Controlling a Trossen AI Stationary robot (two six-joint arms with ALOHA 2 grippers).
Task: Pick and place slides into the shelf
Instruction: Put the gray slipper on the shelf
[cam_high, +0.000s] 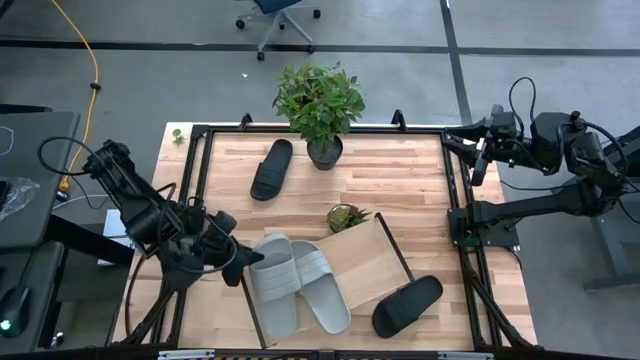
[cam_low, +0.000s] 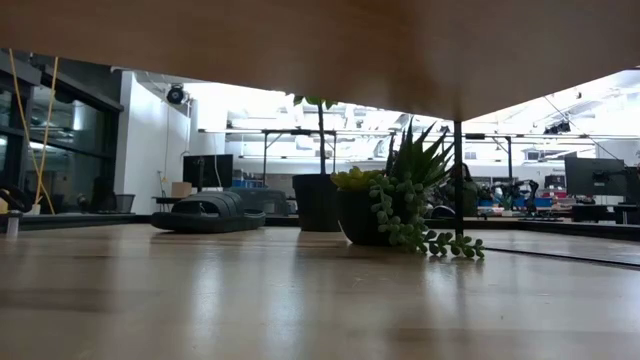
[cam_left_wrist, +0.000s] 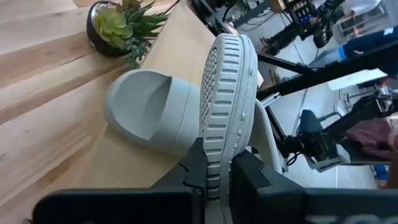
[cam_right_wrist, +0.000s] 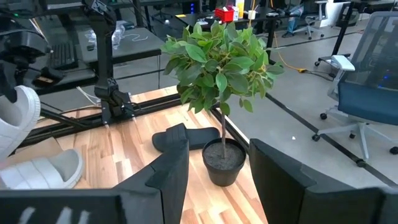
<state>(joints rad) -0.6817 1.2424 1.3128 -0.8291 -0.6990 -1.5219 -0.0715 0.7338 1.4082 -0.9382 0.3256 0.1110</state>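
Observation:
My left gripper (cam_high: 243, 262) is shut on a light grey slide (cam_high: 272, 285) at the shelf's left end. A second grey slide (cam_high: 322, 287) lies sole-down on the shelf (cam_high: 368, 258), a light-wood tray with thin dark edges. One black slide (cam_high: 408, 305) lies across the shelf's near right corner. Another black slide (cam_high: 272, 168) rests flat on the table near the far edge. My right gripper (cam_right_wrist: 217, 155) is open and holds nothing, raised beyond the table's far right corner (cam_high: 482, 150). My left gripper pinches the grey slide's sole at the end nearest it (cam_left_wrist: 216, 158), one finger (cam_left_wrist: 198, 167) on each flat face. The fingers come from the table's left and slant downward, lying along the slide. The slide is turned on its edge, with its ribbed underside (cam_left_wrist: 229, 87) facing sideways and its strap (cam_left_wrist: 149, 112) bulging to the other side.
A tall potted plant (cam_high: 320, 105) stands at the far middle of the table. A small succulent (cam_high: 346, 217) sits just beyond the shelf's far edge. Dark frame rails run along both table sides. Bare wood lies between the plants and the right rail.

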